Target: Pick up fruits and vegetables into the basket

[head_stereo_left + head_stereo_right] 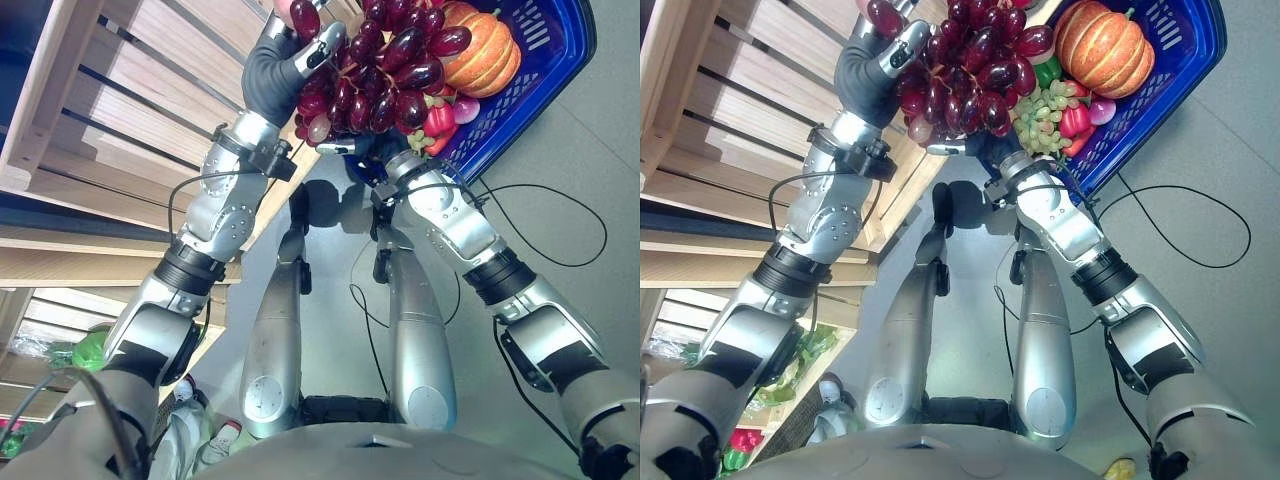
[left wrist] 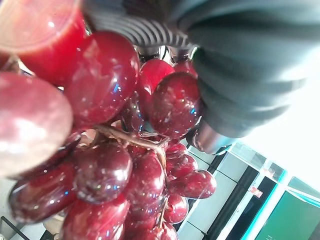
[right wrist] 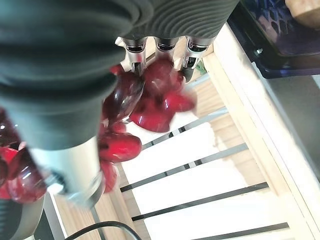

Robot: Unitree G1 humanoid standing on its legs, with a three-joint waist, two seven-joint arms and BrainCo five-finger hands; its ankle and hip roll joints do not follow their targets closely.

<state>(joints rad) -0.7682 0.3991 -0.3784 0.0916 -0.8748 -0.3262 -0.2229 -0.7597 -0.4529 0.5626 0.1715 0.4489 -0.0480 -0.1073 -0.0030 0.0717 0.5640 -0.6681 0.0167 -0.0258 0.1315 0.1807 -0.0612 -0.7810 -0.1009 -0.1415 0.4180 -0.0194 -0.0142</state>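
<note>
"How far along were you?"

"The blue plastic basket (image 1: 560, 60) already held an orange pumpkin (image 1: 482, 50). My left hand (image 1: 285, 60) clutched the dark red grape bunch (image 1: 375, 80) beside its rim; my right hand's (image 3: 150, 30) grip I couldn't tell."

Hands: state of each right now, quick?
Left hand: shut on the red grape bunch, held at the blue basket.
Right hand: fingers against the same grapes; grip cannot be told.
</note>
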